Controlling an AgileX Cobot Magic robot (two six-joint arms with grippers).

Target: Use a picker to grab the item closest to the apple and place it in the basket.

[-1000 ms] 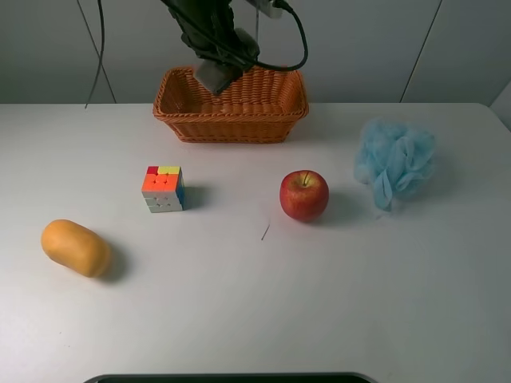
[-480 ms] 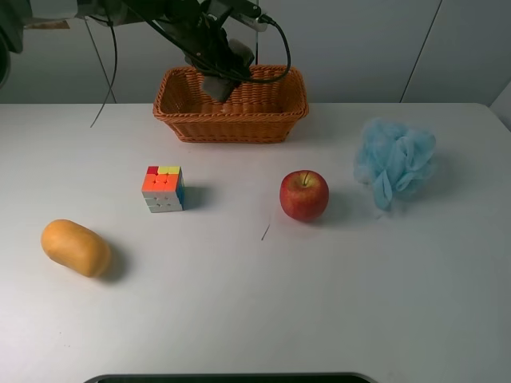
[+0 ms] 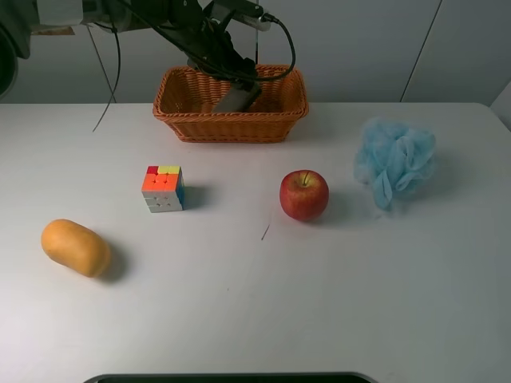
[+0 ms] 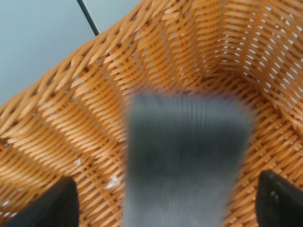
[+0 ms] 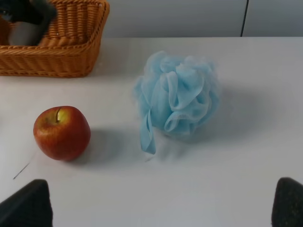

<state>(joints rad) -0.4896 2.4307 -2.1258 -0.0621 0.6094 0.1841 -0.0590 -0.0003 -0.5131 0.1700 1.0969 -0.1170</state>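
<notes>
Left gripper [image 4: 165, 207] hangs over the basket [image 3: 185, 128] at the far edge of the desk, jaws spread wide and gripping nothing; grey block [image 3: 237, 97] lies between them, clear of both fingers, blurred, inside the wicker walls. Cannot tell if it is resting on the bottom or dropping. Step in hand reads as the release, so the placing looks all but done. Next move, as I judge it: lift the arm straight up past the rim without snagging the wicker, while the right gripper [image 5: 157, 205], also wide open and empty, waits near the apple [image 3: 303, 195].
</notes>
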